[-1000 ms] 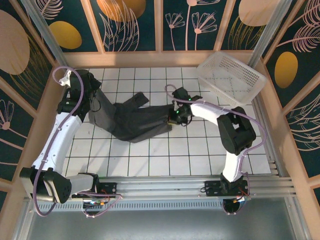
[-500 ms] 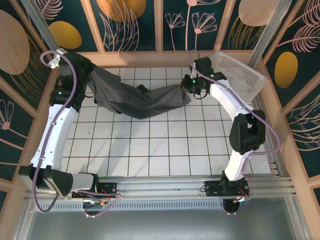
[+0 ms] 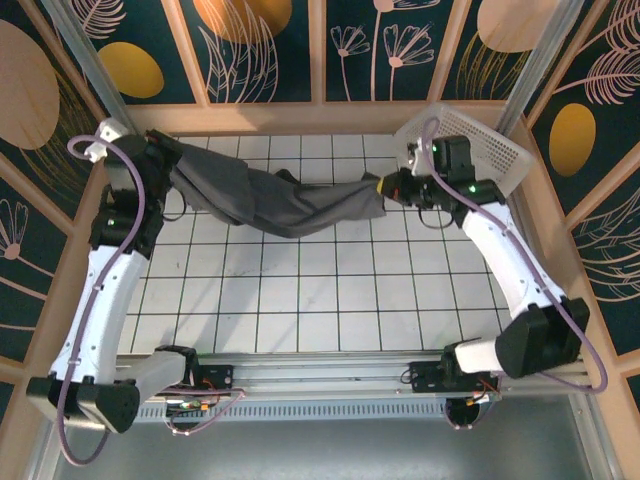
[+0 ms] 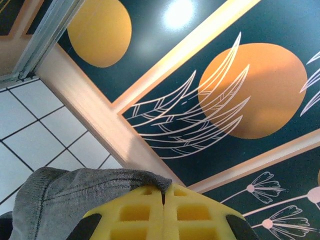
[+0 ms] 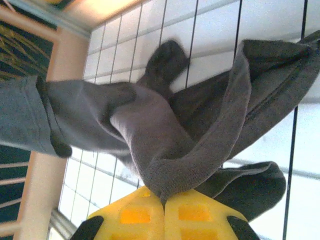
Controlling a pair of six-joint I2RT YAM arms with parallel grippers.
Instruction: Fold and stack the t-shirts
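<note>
**Two Arms Hold One Dark Shirt Up Between Them**

The biggest thing is the table (image 3: pixel 330 290). Its top is white, with dark lines that make lots of squares. Around it stand dark blue walls (image 3: pixel 270 50). They have orange circles and thin pale flowers painted on them, and strips of wood run between them.

Next come the two white arms. The left arm (image 3: pixel 100 270) goes up the left side to the far left corner. The right arm (image 3: pixel 510 260) goes up the right side and bends in toward the middle at the far end.

The t-shirt (image 3: pixel 280 205) is dark grey and plain. It hangs between the two arms over the far part of the table. It goes from the far left corner across to a bit right of the middle. It is bunched and twisted, not flat, and it dips down in the middle. I cannot tell if the low part touches the squares.

The basket (image 3: pixel 490 140) is white with many little holes. It sits tipped in the far right corner, close behind the end of the right arm.

The left gripper (image 3: pixel 163 158) is pinched tight on the left end of the t-shirt. In the left wrist view its yellow pads (image 4: pixel 135 212) press together, with a grey edge of cloth caught at the top.

The right gripper (image 3: pixel 385 185) is pinched tight on the right end. In the right wrist view a thick fold of cloth runs down into the crack between its yellow fingers (image 5: pixel 135 215).
</note>
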